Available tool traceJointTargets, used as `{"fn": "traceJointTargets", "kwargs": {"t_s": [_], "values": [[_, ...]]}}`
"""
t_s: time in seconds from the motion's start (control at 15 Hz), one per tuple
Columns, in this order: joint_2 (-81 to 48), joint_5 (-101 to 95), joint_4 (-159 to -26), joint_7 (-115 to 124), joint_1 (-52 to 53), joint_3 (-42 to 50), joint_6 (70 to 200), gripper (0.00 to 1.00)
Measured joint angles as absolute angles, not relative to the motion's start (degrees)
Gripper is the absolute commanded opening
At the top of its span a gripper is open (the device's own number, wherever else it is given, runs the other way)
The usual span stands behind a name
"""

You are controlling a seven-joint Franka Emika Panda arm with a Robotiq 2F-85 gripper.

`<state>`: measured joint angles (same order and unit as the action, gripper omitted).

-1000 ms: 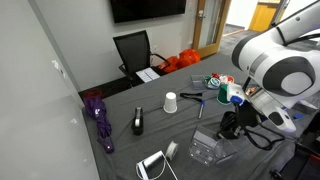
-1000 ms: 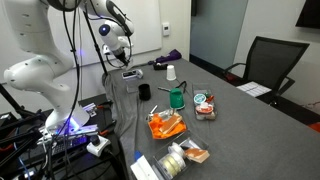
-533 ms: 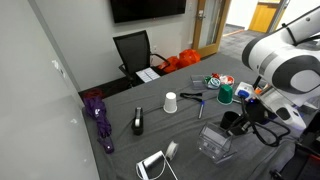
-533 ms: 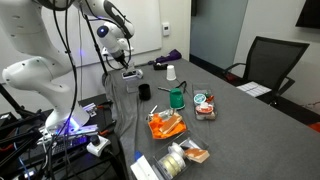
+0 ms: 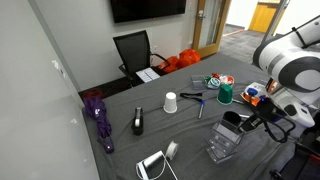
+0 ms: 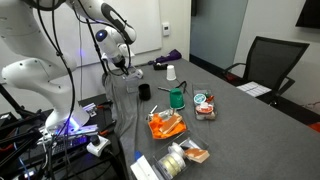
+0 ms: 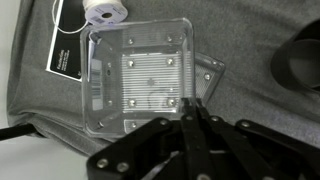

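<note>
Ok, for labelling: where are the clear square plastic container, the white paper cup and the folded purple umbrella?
clear square plastic container (image 7: 150,85), wrist view, middle of its ribbed base.
white paper cup (image 5: 171,102), an exterior view, side wall.
folded purple umbrella (image 5: 98,116), an exterior view, folded canopy.

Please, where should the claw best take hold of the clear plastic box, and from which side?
Grip its thin side wall at the edge, coming from above. The clear plastic box is shallow and looks too wide to span, so only a wall fits between the jaws. The claw is shut on that edge.

grey tbl (image 5: 120,108), wht cup (image 5: 171,102), purple umbrella (image 5: 99,116)
</note>
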<state>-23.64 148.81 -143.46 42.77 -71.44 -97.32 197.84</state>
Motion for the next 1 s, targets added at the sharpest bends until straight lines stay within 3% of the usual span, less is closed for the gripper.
{"fn": "traceJointTargets", "kwargs": {"t_s": [0.33, 1.0], "values": [[-23.64, 148.83, -146.73, 42.44, -76.43, -97.91, 197.45, 0.01], [-23.56, 148.84, -147.05, 48.89, -75.73, -97.17, 193.51, 0.05]]}}
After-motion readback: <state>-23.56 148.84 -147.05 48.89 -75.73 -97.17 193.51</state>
